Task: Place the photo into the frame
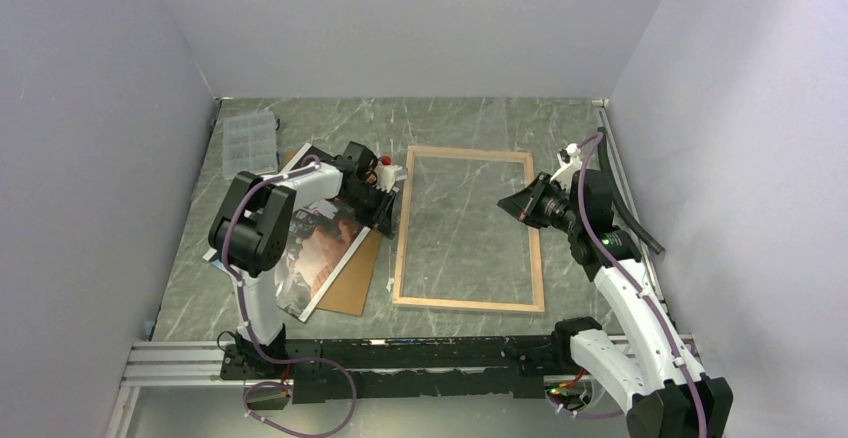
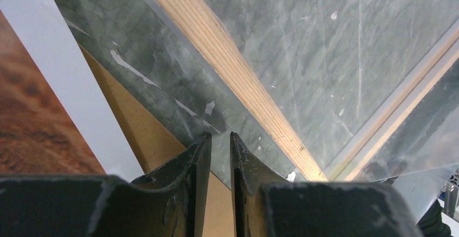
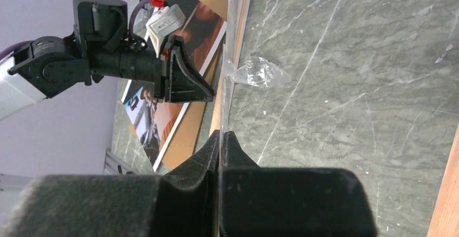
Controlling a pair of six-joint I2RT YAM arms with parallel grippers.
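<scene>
This looks like a robotics lab booth: plain lilac walls [image 1: 90, 108] box in a marbled green table [image 1: 470, 118], with robot arms [image 1: 252, 258] bolted to a metal rail [image 1: 170, 363].

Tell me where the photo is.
In the top view, the photo lies face up on the brown board, just left of the frame.

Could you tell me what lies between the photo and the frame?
In the left wrist view, brown backing board, then bare table, separates photo from frame.

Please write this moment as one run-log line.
photo on brown board, outside frame | left tool slightly open, empty, near frame's left edge | right tool shut on edge of thin clear sheet
</scene>
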